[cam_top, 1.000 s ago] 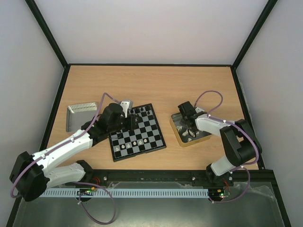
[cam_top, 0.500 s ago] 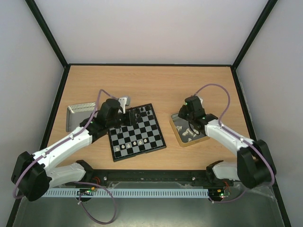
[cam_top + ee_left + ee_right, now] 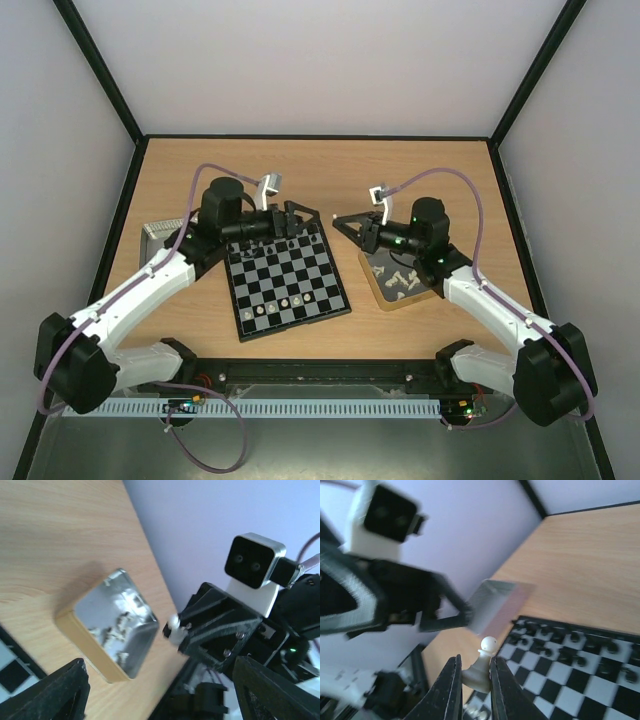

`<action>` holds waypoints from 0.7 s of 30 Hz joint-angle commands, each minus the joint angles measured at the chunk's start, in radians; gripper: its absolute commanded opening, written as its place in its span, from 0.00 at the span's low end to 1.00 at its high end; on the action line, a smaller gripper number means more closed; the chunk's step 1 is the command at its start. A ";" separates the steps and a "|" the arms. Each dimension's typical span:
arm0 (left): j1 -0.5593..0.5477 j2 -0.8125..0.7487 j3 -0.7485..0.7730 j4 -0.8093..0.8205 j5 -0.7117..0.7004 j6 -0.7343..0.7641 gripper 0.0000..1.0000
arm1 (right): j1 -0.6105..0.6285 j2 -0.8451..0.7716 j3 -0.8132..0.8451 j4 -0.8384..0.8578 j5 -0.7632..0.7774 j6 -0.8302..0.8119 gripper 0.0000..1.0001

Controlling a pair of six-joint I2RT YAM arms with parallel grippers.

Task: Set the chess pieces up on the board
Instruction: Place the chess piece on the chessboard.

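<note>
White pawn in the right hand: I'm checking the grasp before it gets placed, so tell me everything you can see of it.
The pawn is cream-white and looks like glossy plastic, with a round head, a thin collar and a flaring body. The right hand pinches its lower body between both black fingers, and the head sticks out past them. It leans slightly, is held in the air apart from the board, and touches only the fingers.

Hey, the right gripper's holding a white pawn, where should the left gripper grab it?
Probably by the round head and neck of the white pawn, the only part clear above the right gripper, whose fingers pinch its lower body. Bring the open left gripper in from the head end, closing crosswise to those fingers.
</note>
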 commanded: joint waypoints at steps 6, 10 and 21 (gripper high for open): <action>0.004 0.058 0.023 0.181 0.316 -0.192 0.60 | 0.048 0.006 0.058 -0.016 -0.351 -0.157 0.09; 0.004 0.068 0.010 0.160 0.345 -0.183 0.50 | 0.056 0.004 0.061 -0.018 -0.362 -0.176 0.09; -0.025 0.088 -0.016 0.155 0.365 -0.175 0.32 | 0.061 0.017 0.076 -0.027 -0.348 -0.183 0.09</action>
